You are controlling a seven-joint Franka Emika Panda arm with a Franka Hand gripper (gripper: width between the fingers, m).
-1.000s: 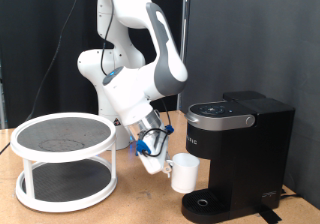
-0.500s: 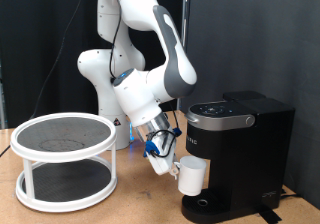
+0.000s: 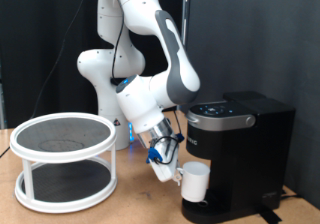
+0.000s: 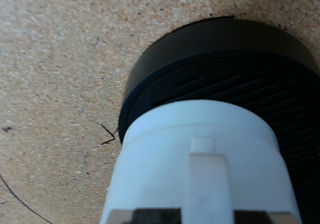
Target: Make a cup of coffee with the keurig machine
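— Exterior view, what have you got?
— My white arm's two-finger gripper (image 3: 169, 171) is closed on the handle side of the small white ceramic cup (image 3: 194, 183), holding it upright under the brew head of the boxy matte-black keurig machine (image 3: 238, 149), above its round drip base (image 3: 205, 211).
— Wrist view?
— White cup (image 4: 205, 159) fills it, black ribbed drip base (image 4: 240, 69) beneath, on a speckled wooden table (image 4: 60, 74).
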